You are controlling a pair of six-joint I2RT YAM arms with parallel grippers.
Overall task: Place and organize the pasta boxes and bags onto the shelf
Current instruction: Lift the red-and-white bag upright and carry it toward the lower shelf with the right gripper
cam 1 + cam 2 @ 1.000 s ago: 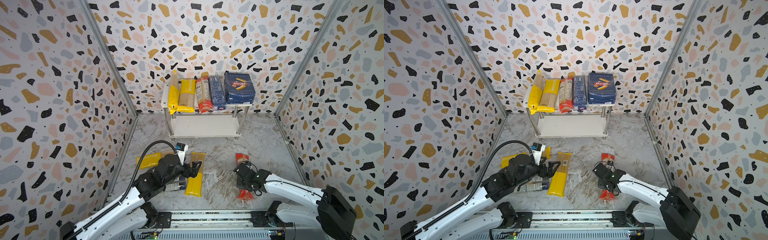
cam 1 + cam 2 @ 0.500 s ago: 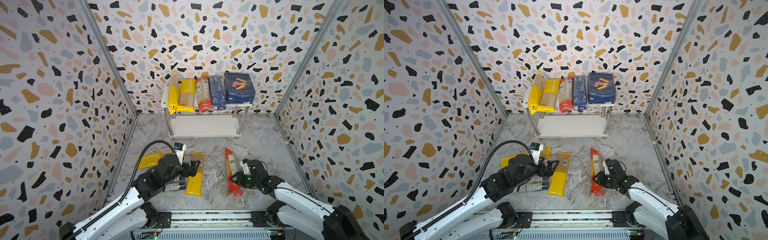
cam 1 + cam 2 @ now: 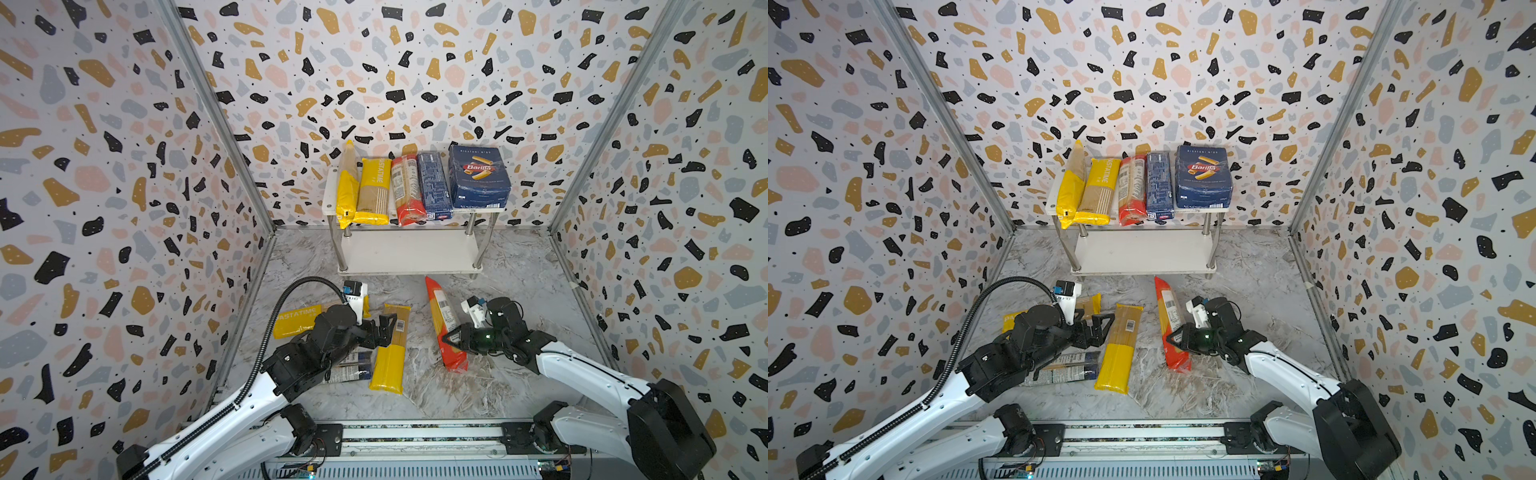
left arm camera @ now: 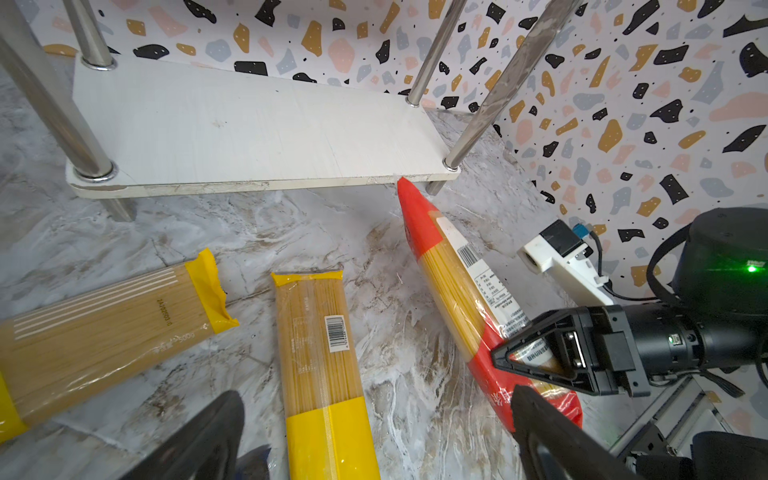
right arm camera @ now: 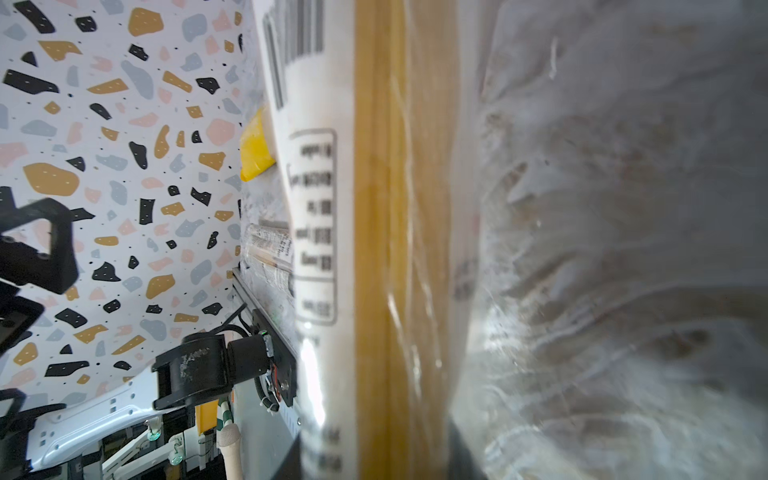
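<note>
My right gripper point(image 3: 451, 338) is clenched on the red-ended bag point(image 3: 441, 313), whose far tip lies just beside the shelf point(image 3: 409, 251), at its lower board. My left gripper point(image 3: 381, 331) hangs wide open over a yellow bag point(image 3: 390, 368) on the floor point(image 3: 519, 266).
</note>
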